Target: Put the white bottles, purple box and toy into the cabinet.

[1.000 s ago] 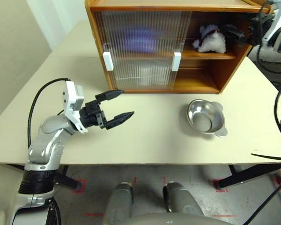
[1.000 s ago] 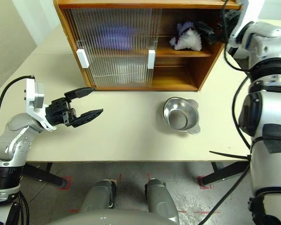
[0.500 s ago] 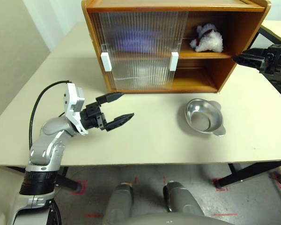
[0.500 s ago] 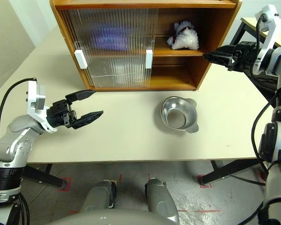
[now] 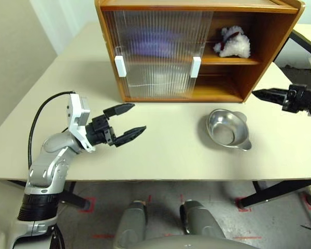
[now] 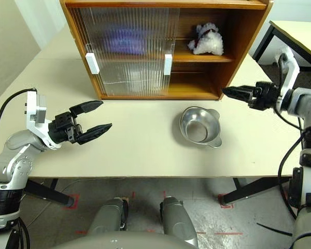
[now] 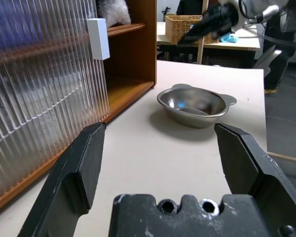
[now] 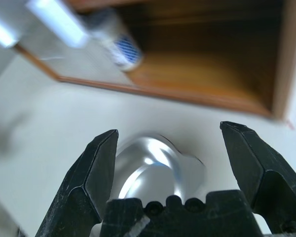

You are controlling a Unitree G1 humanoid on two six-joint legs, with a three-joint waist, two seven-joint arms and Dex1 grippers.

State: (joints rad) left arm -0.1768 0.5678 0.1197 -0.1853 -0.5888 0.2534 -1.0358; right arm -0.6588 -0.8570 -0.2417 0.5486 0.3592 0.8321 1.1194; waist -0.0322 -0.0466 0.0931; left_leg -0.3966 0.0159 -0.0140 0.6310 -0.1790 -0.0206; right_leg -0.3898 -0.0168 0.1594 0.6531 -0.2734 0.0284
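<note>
We see our right hand [image 6: 237, 93] has come down and back from the upper shelf of the cabinet [image 5: 280, 46], where a second ago it sat just beside the toy [image 5: 232, 43]. It now hangs open over the worktop [image 5: 176, 150], the toy well above it and the metal dish [image 6: 200, 127] near, below its fingertips. The wrist seems to have rolled as it dropped.

Cabinet [image 5: 269, 52] right half stands open; metal dish [image 5: 227, 129] sits before it
</note>
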